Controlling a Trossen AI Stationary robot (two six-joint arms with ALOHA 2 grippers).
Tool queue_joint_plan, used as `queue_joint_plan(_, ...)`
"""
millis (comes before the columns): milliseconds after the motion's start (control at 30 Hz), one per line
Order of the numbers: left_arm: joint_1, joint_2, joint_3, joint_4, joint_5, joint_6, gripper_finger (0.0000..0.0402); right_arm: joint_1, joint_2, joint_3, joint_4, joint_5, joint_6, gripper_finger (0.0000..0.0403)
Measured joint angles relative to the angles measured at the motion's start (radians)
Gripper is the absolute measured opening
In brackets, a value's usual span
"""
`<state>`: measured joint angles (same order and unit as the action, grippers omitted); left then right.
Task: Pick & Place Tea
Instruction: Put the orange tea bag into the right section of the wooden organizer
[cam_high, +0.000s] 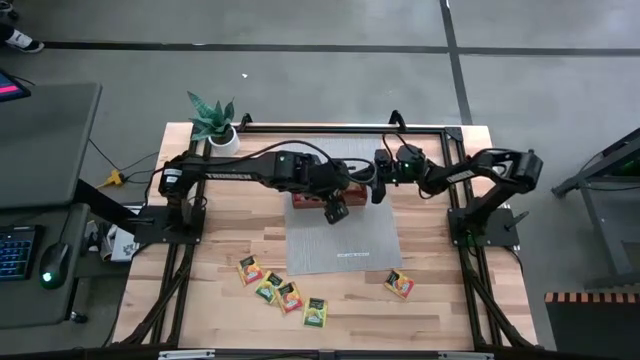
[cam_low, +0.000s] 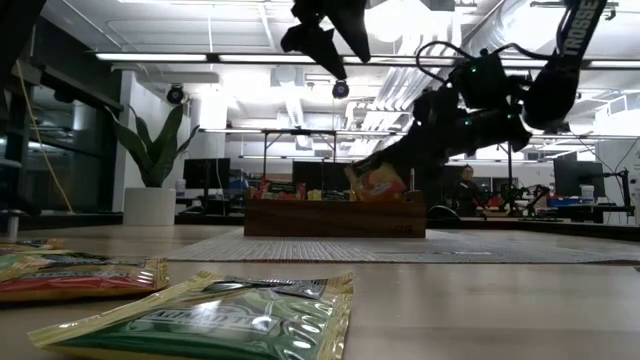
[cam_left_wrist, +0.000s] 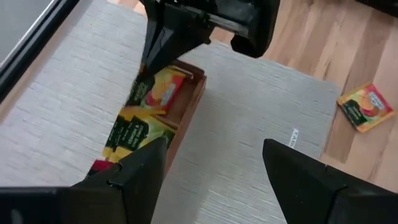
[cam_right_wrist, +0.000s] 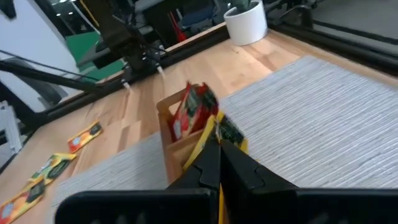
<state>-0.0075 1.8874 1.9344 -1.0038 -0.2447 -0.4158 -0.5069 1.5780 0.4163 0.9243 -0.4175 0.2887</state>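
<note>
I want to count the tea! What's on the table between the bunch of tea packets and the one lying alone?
Nothing. In the high view, only bare wooden table lies between the four packets and the lone packet.

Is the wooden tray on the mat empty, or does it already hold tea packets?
Not empty. The wooden tray holds several tea packets, yellow and red, standing on edge inside it.

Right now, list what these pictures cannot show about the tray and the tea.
- Wooden tray, high view: both arms cover most of it; compartments cannot be counted.
- Packets inside the tray, low view: front wall hides all but their tops.
- Yellow packet in the shut right hand, right wrist view: fingers hide its lower part.
- Loose packets, high view: labels too small to read.
</note>
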Motion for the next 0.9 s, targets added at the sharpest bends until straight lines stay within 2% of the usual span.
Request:
queue_joint_plan(367, -0.013, 0.000, -0.001, -0.006, -0.025, -0.033, 0.0264, -0.006, 0.013, 0.009, -0.108, 0.010, -0.072, 0.0000)
queue_joint_plan(733, -0.013, 0.000, -0.001, -0.002, -0.031, -0.035, 0.0264, -0.011, 0.013, 0.008, -0.112, 0.028, -0.092, 0.0001)
queue_joint_plan(900, -0.013, 0.000, -0.001, -0.011, -0.031, -0.039, 0.0264, -0.011, 0.013, 0.008, -0.112, 0.083, -0.105, 0.0015)
